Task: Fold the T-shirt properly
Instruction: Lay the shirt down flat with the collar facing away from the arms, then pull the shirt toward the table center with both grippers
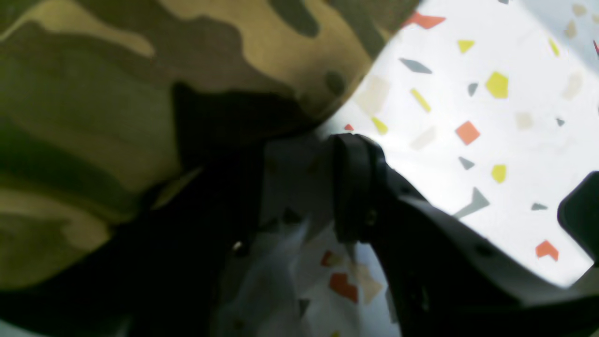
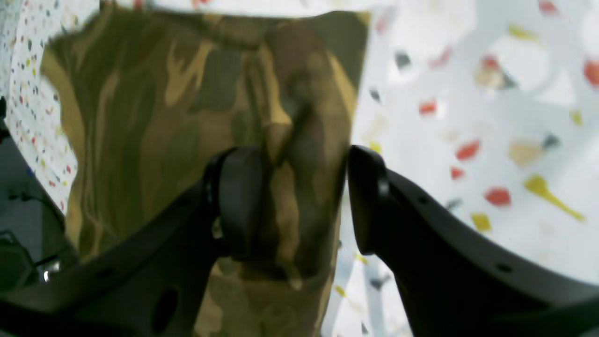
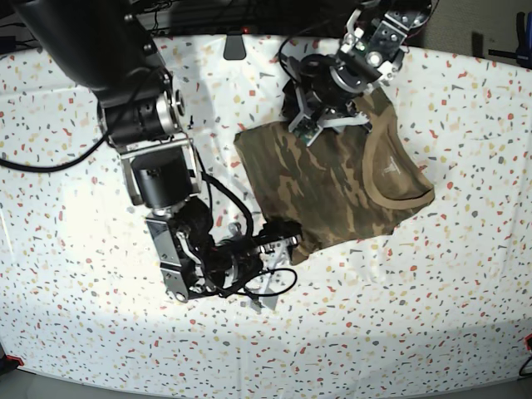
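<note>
The camouflage T-shirt (image 3: 332, 179) lies partly folded in the middle of the speckled white table (image 3: 432, 291), its tan collar (image 3: 384, 193) to the right. My left gripper (image 3: 309, 125) sits at the shirt's far edge. In the left wrist view its jaws (image 1: 290, 187) stand apart, and the T-shirt (image 1: 93, 117) drapes over the left finger and hides it. My right gripper (image 3: 283, 241) is at the shirt's near left corner. In the right wrist view it (image 2: 302, 201) is open and straddles the edge of the T-shirt (image 2: 154, 117).
The right arm's bulky base (image 3: 150, 141) and a loop of cable (image 3: 274, 283) take up the table's left side. More cables and a dark block (image 3: 235, 46) lie along the far edge. The table's front edge runs along the bottom.
</note>
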